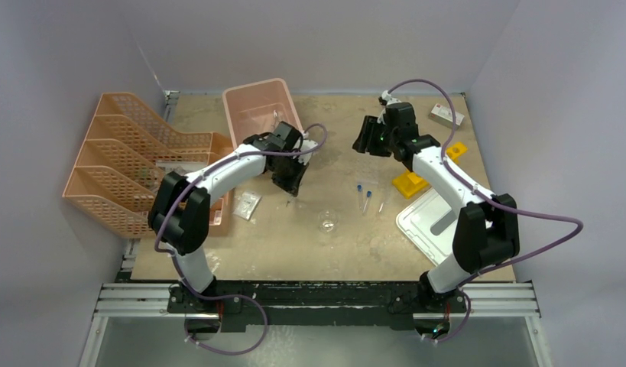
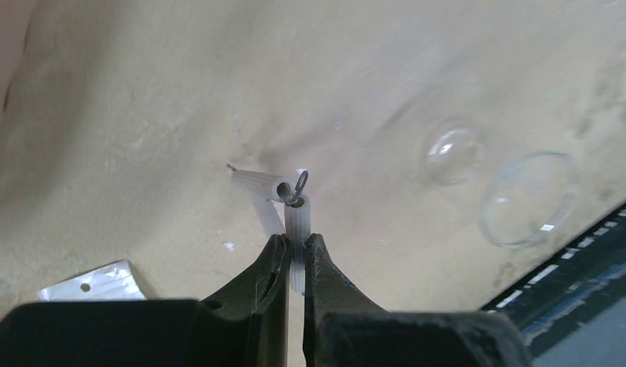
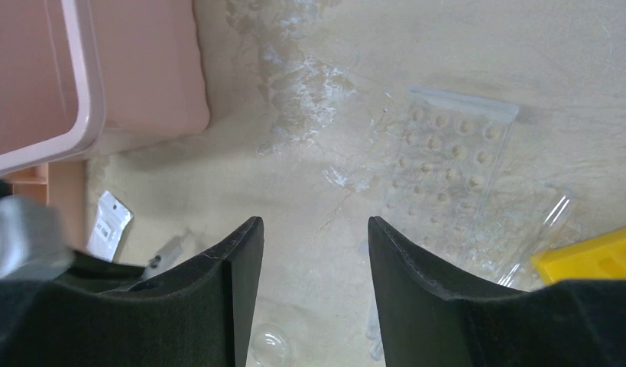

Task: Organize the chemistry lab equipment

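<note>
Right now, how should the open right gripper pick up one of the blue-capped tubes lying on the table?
Probably from straight above, pinching the clear body just below the cap. The blue-capped tubes lie flat, side by side, caps toward the far edge, so the right gripper should close across the width.

Pink bin (image 1: 252, 107) stands beside orange file trays (image 1: 118, 164).
</note>
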Controlling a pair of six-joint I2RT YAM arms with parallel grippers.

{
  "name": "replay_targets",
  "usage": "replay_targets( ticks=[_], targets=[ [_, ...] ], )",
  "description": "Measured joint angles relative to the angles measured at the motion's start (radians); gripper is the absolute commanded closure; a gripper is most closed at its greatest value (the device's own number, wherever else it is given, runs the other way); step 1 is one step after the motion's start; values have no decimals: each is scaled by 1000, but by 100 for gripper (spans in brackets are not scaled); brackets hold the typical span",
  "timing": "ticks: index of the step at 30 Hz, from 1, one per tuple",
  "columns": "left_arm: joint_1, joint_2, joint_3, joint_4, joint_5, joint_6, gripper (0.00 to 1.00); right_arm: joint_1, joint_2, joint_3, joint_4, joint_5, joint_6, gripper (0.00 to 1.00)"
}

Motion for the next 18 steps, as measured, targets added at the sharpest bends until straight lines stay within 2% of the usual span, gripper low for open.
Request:
replay_targets(
  ticks=[11,14,18],
  targets=[
    [-3,-106,193,6,194,-29,100,-6,-10,-18,-1,46,5,44],
    [-3,-141,241,36,187,-47,100,-7,-16,-19,-1,47,7,44],
    [6,-197,256,100,101,-84,100,-7,-20,-21,-1,47,7,44]
  ],
)
